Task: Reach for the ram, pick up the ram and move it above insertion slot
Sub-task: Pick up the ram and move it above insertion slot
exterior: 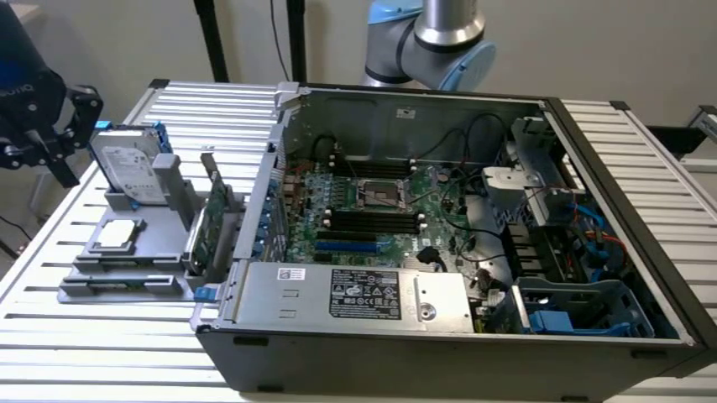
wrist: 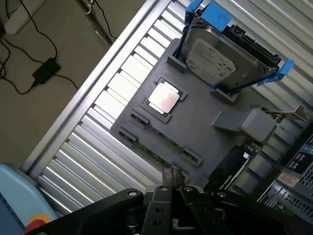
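Observation:
The ram (wrist: 164, 138) is a thin green stick standing on edge in a slot of the grey holder (wrist: 215, 103), between two dark end clips. In the exterior view the ram (exterior: 126, 269) sits near the holder's front. My gripper (wrist: 171, 177) hangs above the slatted table just off the holder's ram side, its fingers pressed together and holding nothing. In the exterior view my gripper (exterior: 62, 164) is at the far left, above and beyond the holder's left edge. The open computer case (exterior: 448, 210) shows its motherboard with dark memory slots (exterior: 364, 222).
The holder also carries a silver hard drive with blue rails (wrist: 227, 54), a square processor chip (wrist: 164, 98) and a larger green expansion card (exterior: 215, 218) standing by the case wall. A cable and power brick (wrist: 46, 71) lie on the floor beside the table.

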Tool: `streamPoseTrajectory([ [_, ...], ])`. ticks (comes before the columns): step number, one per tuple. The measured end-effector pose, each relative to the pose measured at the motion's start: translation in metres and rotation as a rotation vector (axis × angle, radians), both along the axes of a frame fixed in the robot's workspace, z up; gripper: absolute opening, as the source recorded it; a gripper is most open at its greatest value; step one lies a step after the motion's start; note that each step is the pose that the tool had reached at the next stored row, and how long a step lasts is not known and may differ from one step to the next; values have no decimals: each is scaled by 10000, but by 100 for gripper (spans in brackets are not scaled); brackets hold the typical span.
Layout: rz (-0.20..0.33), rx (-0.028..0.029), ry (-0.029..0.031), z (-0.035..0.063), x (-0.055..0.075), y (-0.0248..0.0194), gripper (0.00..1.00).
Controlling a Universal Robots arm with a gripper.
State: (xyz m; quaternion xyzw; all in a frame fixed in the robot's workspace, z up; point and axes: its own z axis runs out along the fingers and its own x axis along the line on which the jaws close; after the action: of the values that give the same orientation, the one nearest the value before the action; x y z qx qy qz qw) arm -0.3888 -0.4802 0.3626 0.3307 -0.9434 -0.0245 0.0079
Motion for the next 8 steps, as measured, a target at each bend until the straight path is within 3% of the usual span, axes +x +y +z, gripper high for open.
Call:
streamPoseTrajectory([
  [8, 1455, 0, 0, -13, 0, 0, 11],
])
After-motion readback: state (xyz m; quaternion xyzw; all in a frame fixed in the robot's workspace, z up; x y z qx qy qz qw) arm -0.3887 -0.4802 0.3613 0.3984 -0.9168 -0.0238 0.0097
